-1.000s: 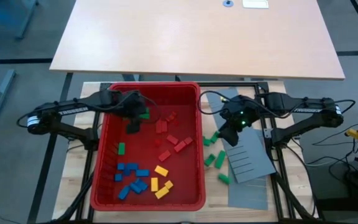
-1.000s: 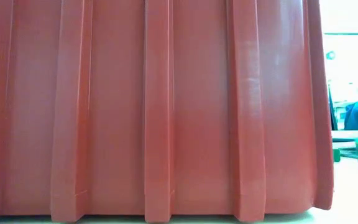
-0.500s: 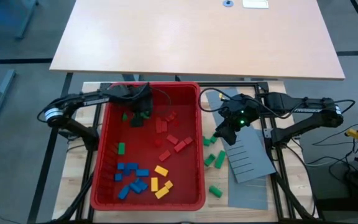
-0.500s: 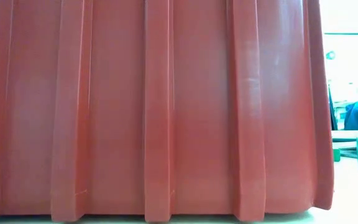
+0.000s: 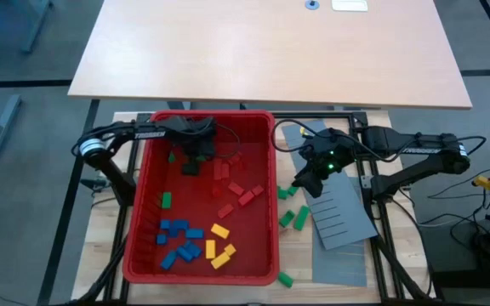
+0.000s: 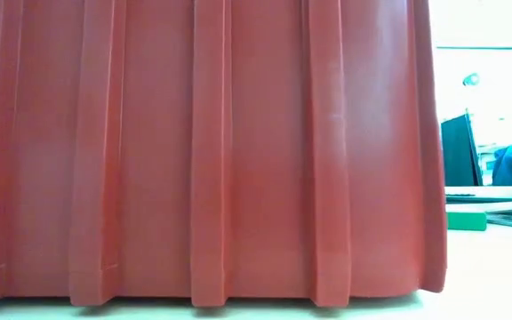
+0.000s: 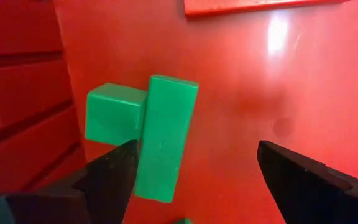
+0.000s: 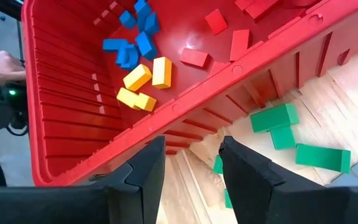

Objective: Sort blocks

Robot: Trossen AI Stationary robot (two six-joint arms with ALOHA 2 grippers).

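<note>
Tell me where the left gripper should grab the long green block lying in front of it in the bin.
Probably across the long green block at its free end, pinching its narrow width from above. Its other end touches a second green block, leaving little finger room. The left gripper is open.

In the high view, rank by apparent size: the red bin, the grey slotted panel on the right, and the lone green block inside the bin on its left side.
1. Red bin, by far the largest.
2. Grey slotted panel, clearly smaller than the bin.
3. Lone green block, tiny next to both.
</note>
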